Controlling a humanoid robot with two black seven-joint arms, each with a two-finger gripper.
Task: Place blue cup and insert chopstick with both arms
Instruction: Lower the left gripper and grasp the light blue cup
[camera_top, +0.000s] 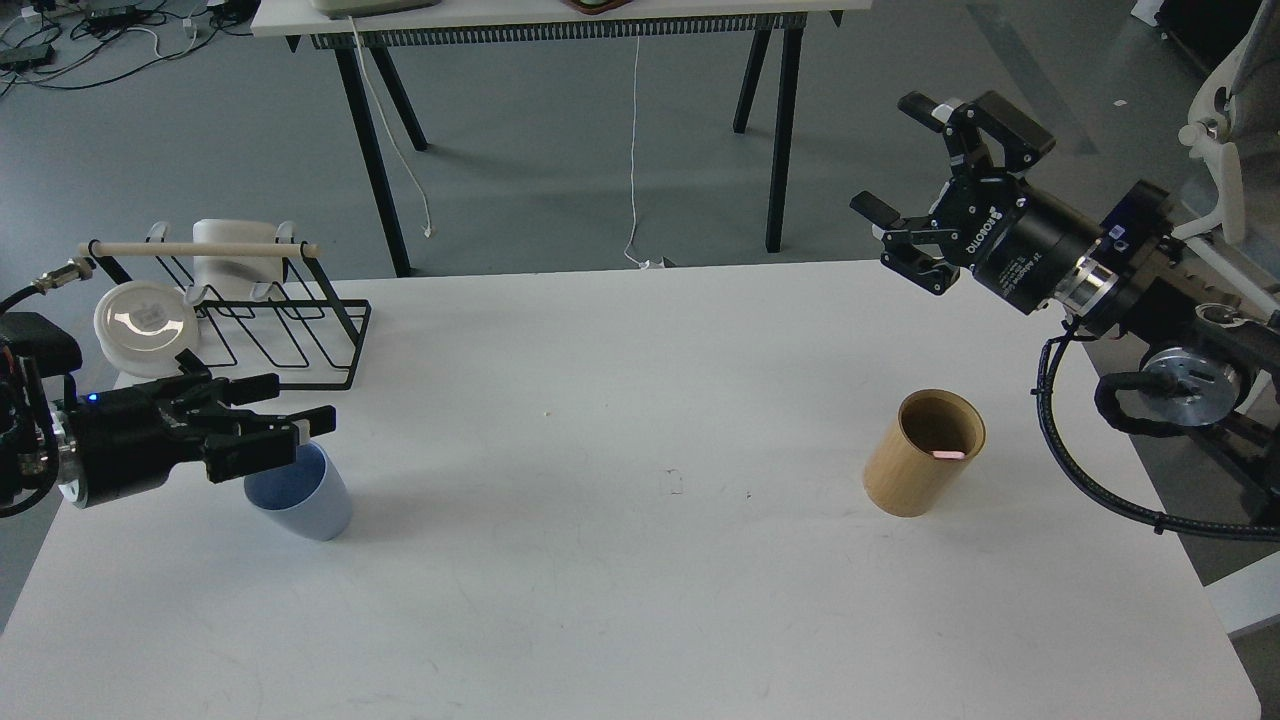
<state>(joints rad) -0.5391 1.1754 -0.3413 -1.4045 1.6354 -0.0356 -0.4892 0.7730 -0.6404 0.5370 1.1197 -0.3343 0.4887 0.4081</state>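
2 tools work over the white table (620, 600). Near its left edge, the left tool (290, 428) hovers open above the blue cup (305, 500). Toward the right edge stands a tan holder (920, 455) with a pink chopstick tip (947, 455) inside. Beyond the far right corner, the right tool (925, 170) hovers, fingers spread.

The blue cup (300, 505) stands left on the table (640, 600), rack (270, 320) behind it, holder (915, 480) right.
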